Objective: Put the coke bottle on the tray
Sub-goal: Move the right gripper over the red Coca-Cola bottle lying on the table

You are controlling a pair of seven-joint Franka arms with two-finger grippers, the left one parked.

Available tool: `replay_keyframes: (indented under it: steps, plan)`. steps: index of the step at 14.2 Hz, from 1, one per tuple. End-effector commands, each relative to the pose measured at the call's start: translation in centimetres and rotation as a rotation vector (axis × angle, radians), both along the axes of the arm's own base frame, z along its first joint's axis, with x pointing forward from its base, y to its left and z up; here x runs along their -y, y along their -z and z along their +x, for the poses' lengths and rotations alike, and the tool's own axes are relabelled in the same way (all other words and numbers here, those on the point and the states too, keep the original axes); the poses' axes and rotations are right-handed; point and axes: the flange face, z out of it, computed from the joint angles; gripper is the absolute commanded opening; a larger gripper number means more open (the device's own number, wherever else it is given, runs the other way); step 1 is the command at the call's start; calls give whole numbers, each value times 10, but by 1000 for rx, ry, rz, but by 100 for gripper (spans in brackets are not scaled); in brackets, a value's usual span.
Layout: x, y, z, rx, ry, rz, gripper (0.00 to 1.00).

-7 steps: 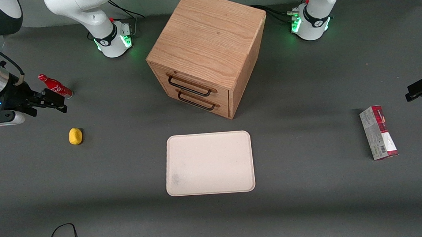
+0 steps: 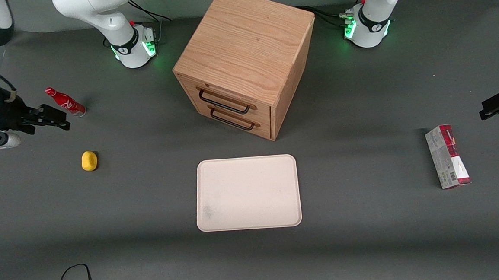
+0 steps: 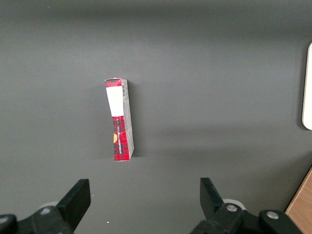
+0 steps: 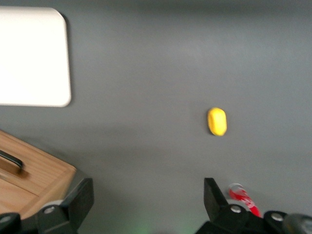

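The tray [image 2: 247, 193] lies bare, nearest the front camera. Farther back, toward the working arm's end, the gripper [image 2: 60, 121] hovers with fingers spread, near the upright coke bottle [image 2: 65, 102]. Step: approach. Next: align jaws around the bottle.

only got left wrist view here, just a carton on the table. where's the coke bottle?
Observer: The coke bottle stands toward the working arm's end of the table.
Operator: end effector on it?
Observer: No. The end effector hangs open beside the bottle, apart from it.
Operator: tray loaded?
Observer: The tray holds nothing; it lies in front of the wooden drawer cabinet.
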Motion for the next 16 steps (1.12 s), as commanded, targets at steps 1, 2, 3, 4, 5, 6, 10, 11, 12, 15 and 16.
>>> replay_keyframes:
  steps: [1,2,3,4,5,6,10,11,12,15,16]
  plan:
    - [64,30,-43,-21,-42,-41,100]
    - [76,39,-70,3,-64,-56,100]
    - [90,56,-97,18,-67,-63,100]
    - [109,73,-124,31,-84,-72,100]
    - [131,93,-145,43,-102,-59,100]
    - [155,115,-161,45,-122,-33,100]
    - [219,194,-207,69,-152,22,100]
    - [225,212,-217,80,-144,29,100]
    - [224,225,-224,87,-140,40,100]
    - [221,242,-234,69,-127,65,100]
    - [221,248,-238,61,-120,74,100]
